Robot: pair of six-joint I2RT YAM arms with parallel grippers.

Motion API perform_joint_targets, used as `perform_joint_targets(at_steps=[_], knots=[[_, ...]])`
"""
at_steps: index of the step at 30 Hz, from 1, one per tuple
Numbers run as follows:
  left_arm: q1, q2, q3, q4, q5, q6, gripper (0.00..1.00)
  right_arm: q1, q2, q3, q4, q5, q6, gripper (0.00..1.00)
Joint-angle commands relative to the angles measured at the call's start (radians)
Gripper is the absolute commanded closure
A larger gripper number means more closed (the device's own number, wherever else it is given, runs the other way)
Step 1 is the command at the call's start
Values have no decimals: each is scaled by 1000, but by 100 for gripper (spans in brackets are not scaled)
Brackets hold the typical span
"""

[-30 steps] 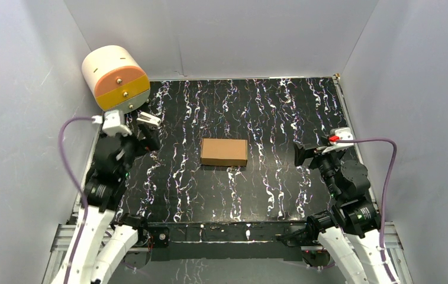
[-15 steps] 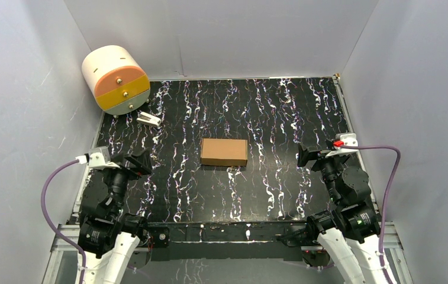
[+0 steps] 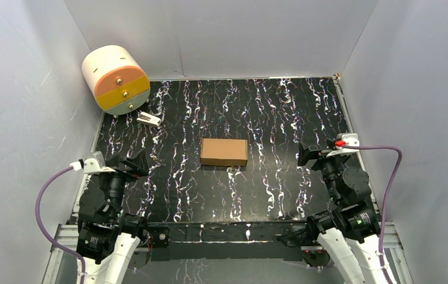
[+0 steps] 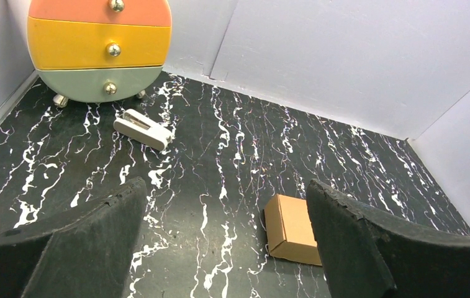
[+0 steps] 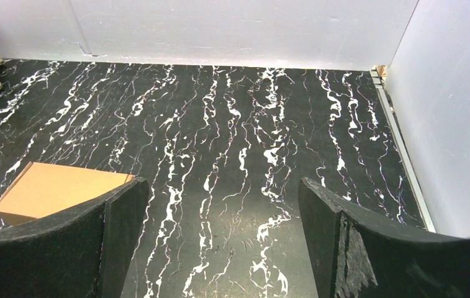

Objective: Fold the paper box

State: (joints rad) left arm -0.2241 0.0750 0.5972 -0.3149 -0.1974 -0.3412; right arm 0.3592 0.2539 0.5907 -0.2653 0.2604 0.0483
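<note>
Left gripper (image 3: pixel 132 164) had pulled back from the far-left corner, by the drawer unit (image 3: pixel 116 80) and the white piece (image 3: pixel 148 119), to the near-left edge of the table (image 3: pixel 268 106). Its jaws were wide and empty. Right gripper (image 3: pixel 305 155) had barely shifted, also wide and empty, off to the right of the box (image 3: pixel 224 152). Box sat mid-table, unmoved, a closed rectangular block with neither gripper touching it. Judged: arms were retreating to rest and the folding looked done.

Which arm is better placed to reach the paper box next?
Right, probably: the right gripper sits open, nearly level with the paper box; the left gripper, also open, sits slightly farther off.
</note>
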Motion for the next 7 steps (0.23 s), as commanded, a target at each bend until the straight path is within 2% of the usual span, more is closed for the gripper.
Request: perform_joint_targets(at_steps=[1, 7], knots=[[6, 3, 12, 22, -11, 18, 4, -3, -10, 0, 66, 19, 3, 1], [8, 11, 12, 22, -11, 15, 4, -4, -11, 0, 67, 14, 4, 1]])
